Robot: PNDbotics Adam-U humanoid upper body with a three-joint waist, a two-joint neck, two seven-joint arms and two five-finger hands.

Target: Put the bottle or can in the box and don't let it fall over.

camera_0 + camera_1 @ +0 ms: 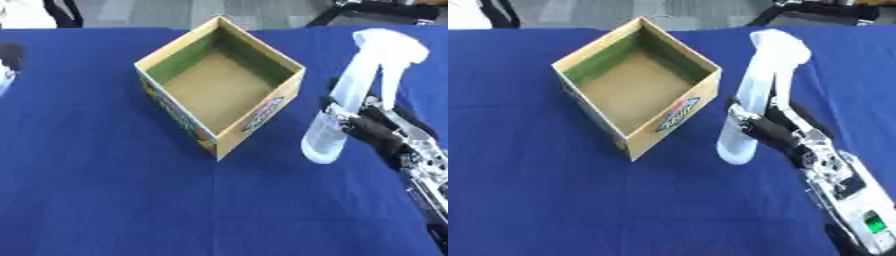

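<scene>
R hand (773, 129) fingers around bottle (750, 105)

**A staged test bench, likely a lab**

A table draped in plain blue cloth (105, 200) is seen, with grey floor (140, 12) and black stand legs (815, 12) beyond its far edge. No household furnishings are shown.

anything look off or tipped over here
Nothing is spilled or damaged. The translucent white spray bottle stands upright between the right hand's open fingers beside the open cardboard box, which sits corner-on upon the blue tablecloth and holds nothing. A dark shape at the left edge may be the left hand.
</scene>
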